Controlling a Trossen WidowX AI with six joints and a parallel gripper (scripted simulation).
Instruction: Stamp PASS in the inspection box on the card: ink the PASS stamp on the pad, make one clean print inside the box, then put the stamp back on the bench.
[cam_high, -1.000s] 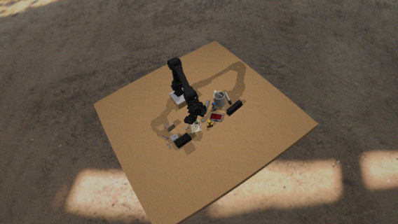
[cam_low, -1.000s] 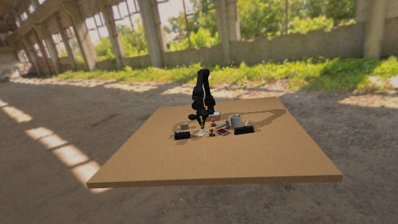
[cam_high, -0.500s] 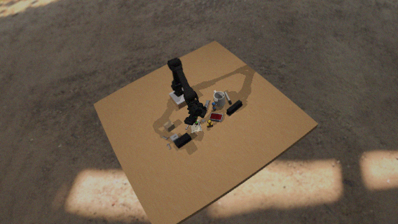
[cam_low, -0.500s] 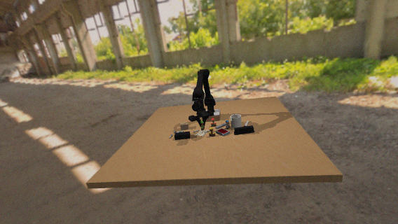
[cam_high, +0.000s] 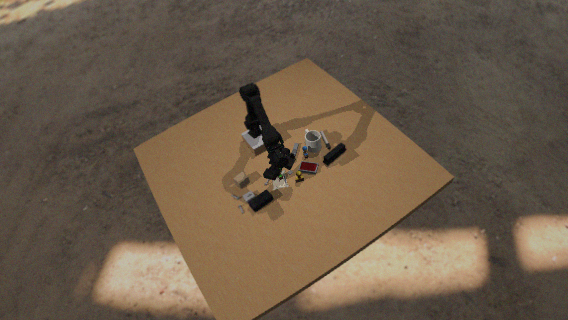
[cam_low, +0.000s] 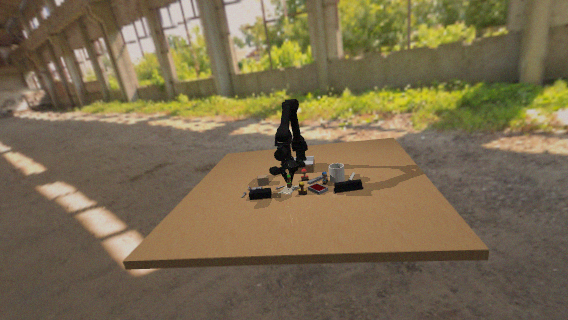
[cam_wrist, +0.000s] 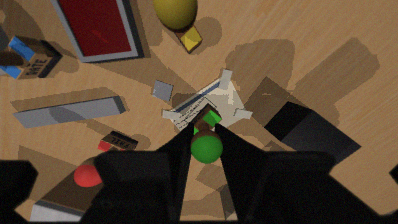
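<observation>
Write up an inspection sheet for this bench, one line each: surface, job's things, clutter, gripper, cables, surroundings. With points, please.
Surface: tan board (cam_high: 300, 240) (cam_low: 310, 230), its corners within the top view.
Job's things: green-knobbed stamp (cam_wrist: 207, 149) over the card (cam_wrist: 231, 106); contact and any print cannot be told. Red ink pad (cam_high: 309, 167) (cam_low: 318, 188) (cam_wrist: 100, 25), open.
Clutter: yellow-knobbed stamp (cam_high: 299, 176) (cam_low: 302, 188) (cam_wrist: 175, 10), red-knobbed stamp (cam_low: 304, 174) (cam_wrist: 88, 175), blue stamp (cam_wrist: 35, 57), grey mug (cam_high: 313, 141) (cam_low: 336, 173), two black blocks (cam_high: 261, 200) (cam_high: 334, 154) and small grey pieces.
Gripper: shut on the green-knobbed stamp.
Cables: nothing seen.
Surroundings: bare ground, concrete pillars, greenery.
</observation>
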